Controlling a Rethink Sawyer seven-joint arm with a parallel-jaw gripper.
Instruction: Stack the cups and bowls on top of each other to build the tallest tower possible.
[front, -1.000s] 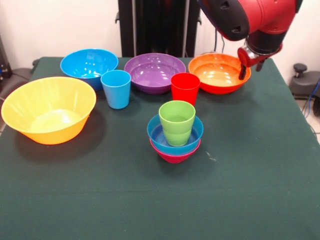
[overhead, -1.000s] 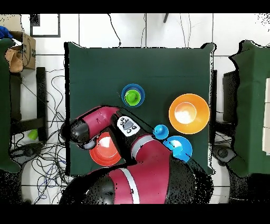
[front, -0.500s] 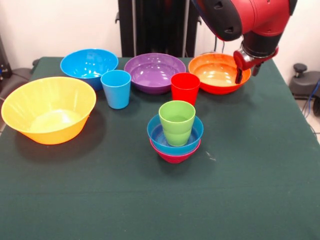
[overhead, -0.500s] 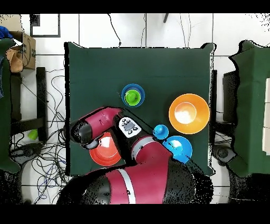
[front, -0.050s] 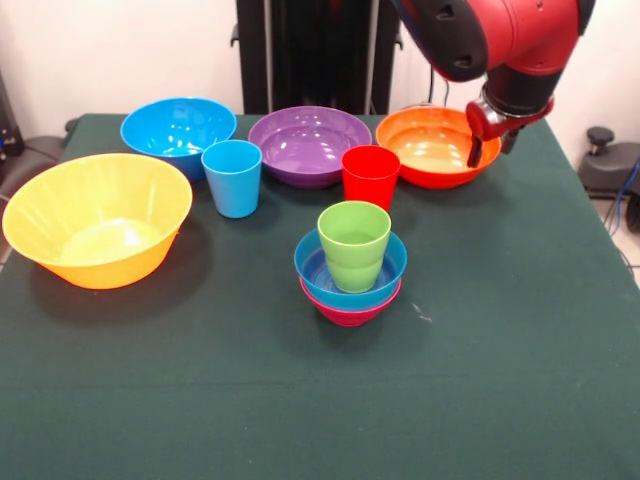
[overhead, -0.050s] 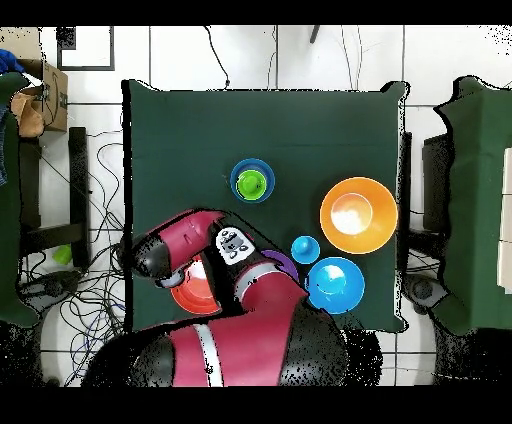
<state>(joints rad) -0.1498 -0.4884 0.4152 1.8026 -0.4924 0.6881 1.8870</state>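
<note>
A: Three pieces nested so far: small magenta bowl (front, -0.050s: 350, 312) at the bottom, small blue bowl (front, -0.050s: 322, 270) in it, green cup (front, -0.050s: 354, 242) upright on top. Tower sits about mid-table (front, -0.050s: 200, 400), clear of every edge.

B: Left over?

A: Six loose, all upright and empty. Along the robot-side edge: large blue bowl (front, -0.050s: 178, 128), purple bowl (front, -0.050s: 310, 145), red-orange bowl (front, -0.050s: 435, 148). Just inside that row: light blue cup (front, -0.050s: 232, 178) and red cup (front, -0.050s: 370, 175), red one close to the tower but not touching. Yellow-orange bowl (front, -0.050s: 95, 220) alone near a side edge.

B: Pincer?

A: Gripper (front, -0.050s: 488, 148) at the red-orange bowl's rim, on the side toward the table's corner. Fingers apart, nothing clamped. Cannot tell whether straddling the rim or hanging just beside it.

B: Progress?

A: About a third by count, and the easy third. Probably lining up a grab on the red-orange bowl.

B: Concerns?

A: Cup already on top, so any wide bowl placed next gets a narrow seat. Biggest bowl unused as a base. Likely wobble unless inverted or reordered.
</note>
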